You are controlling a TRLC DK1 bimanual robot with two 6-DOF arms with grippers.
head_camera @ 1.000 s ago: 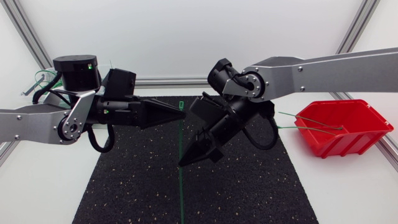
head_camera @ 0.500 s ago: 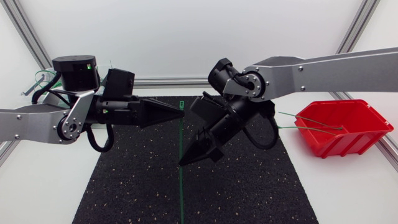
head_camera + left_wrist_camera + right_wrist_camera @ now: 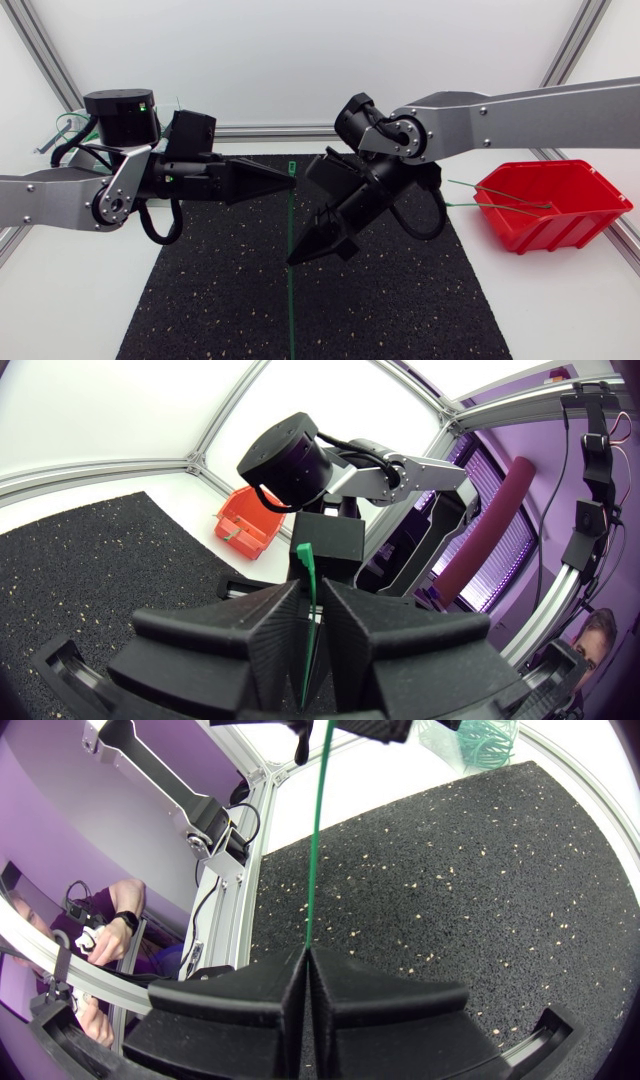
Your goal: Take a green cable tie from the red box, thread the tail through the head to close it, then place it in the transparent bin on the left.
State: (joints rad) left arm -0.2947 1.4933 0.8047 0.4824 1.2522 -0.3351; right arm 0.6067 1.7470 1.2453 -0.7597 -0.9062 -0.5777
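While straight, tie [image 3: 290, 215] in right gripper [image 3: 293, 262]

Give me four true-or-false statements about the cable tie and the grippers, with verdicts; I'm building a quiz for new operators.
1. The left gripper is shut on the green cable tie. True.
2. The right gripper is open and empty. False: it is shut on the same tie, further along its tail.
3. The tie is closed into a loop. False: it runs straight, tail unthreaded.
4. The red box sits on the right arm's side. True.
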